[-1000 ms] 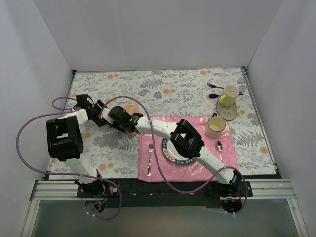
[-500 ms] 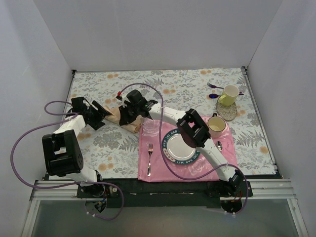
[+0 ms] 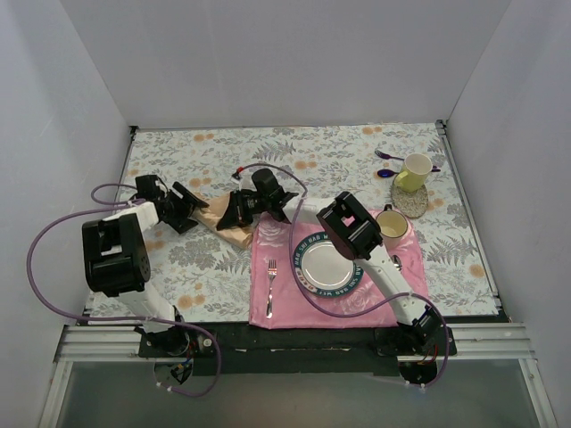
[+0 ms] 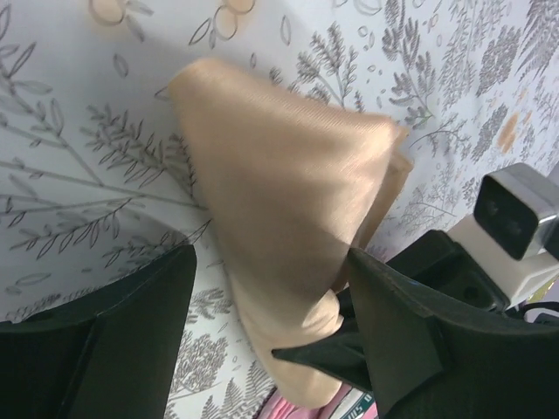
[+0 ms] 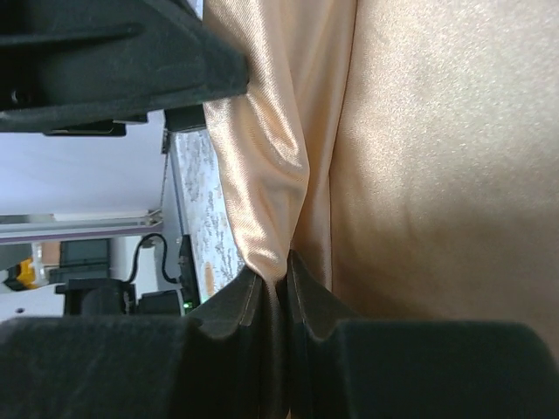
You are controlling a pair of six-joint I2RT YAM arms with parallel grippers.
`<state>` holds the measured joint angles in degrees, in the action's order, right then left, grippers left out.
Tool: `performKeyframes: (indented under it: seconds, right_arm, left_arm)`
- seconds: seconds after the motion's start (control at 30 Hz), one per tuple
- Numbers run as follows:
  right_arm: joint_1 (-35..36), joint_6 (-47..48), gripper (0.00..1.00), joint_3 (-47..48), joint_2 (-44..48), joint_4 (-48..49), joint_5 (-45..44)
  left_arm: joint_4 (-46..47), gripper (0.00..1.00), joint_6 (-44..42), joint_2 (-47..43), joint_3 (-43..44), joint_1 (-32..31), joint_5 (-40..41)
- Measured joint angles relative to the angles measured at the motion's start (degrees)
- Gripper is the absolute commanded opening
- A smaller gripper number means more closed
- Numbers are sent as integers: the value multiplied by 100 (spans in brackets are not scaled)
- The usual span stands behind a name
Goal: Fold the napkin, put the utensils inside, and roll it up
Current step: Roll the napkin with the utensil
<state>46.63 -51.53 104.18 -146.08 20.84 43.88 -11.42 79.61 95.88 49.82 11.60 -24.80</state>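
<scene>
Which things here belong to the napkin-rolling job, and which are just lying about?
Part of the job:
napkin
right gripper, pinching a fold of the napkin
left gripper, open, with the napkin between its fingers

Lying about:
pink placemat
plate
silver fork
silver spoon
white cup
yellow cup
coaster
purple fork
purple spoon

Floral table (image 3: 312,152): napkin (image 3: 217,216), pink placemat (image 3: 357,308), coaster (image 3: 414,205)
</scene>
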Motion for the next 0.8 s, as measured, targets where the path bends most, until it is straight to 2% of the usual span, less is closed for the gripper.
performKeyframes:
  seconds: [0.2, 0.4, 0.53, 0.57, 0.67, 0.7, 0.8]
  right_arm:
    - [-2, -437, 16, -11, -151, 437, 236]
    - [-76, -448, 20, -11, -160, 474, 299]
    - [-103, -48, 20, 151, -170, 85, 313]
    - [-105, 79, 20, 197, -170, -35, 304]
    - [-103, 413, 19, 267, -170, -306, 238]
    - [-96, 531, 19, 293, -170, -376, 229]
    - [-96, 979, 27, 468, -170, -774, 190]
  left_arm:
    - [120, 68, 0, 310, 317, -70, 44]
    - [-28, 51, -238, 492, 577, -107, 361]
    - [-72, 38, -387, 533, 608, -116, 540]
    - [-68, 32, -400, 573, 645, -122, 557]
    - [-129, 28, -417, 682, 774, -133, 568]
    - [-157, 23, -426, 702, 804, -133, 564]
    - [-203, 23, -442, 717, 833, -133, 564]
